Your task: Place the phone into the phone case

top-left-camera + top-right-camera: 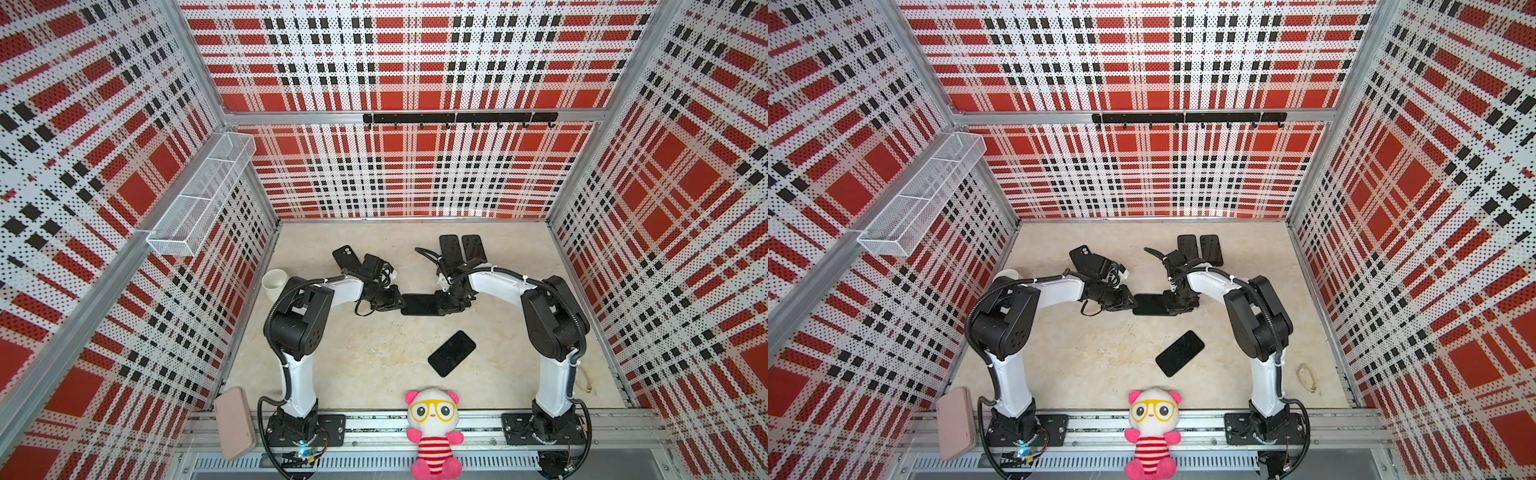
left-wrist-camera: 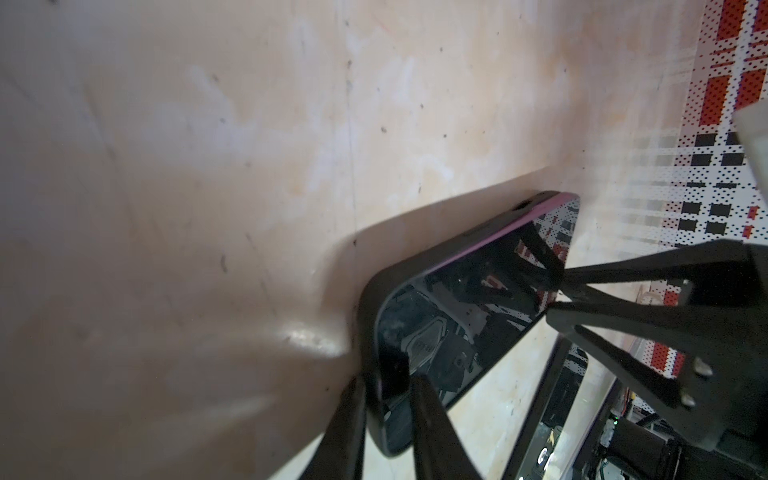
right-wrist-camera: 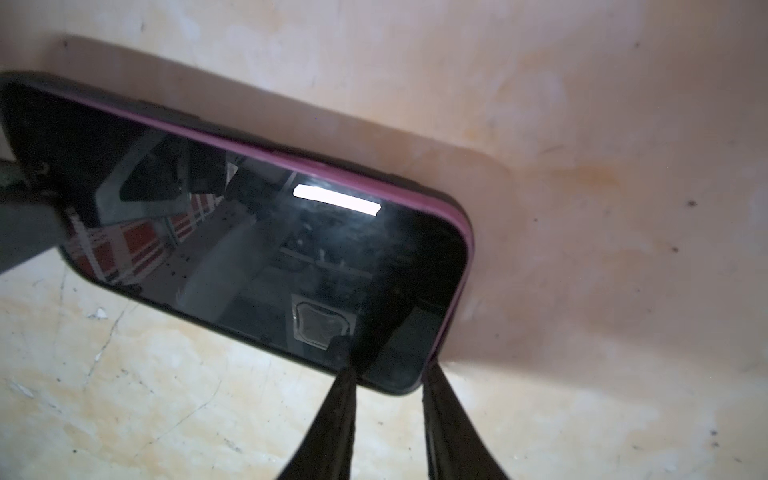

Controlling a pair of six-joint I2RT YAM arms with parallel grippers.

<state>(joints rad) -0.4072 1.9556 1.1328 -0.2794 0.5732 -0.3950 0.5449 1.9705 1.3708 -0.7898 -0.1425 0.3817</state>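
Observation:
The phone, with a glossy black screen and a purple edge, lies in the black phone case at mid table, between both grippers. The purple edge shows along the case's far rim. My left gripper is shut on one short end of the cased phone. At the opposite end my right gripper stands open. Its fingers straddle the phone's corner with a gap between them. In the left wrist view the right gripper spreads over and under that end.
A second black phone lies nearer the front. A black case sits back left, and two black slabs lie at the back. A white cup stands left, a plush panda and a pink case in front, a thin beige loop right.

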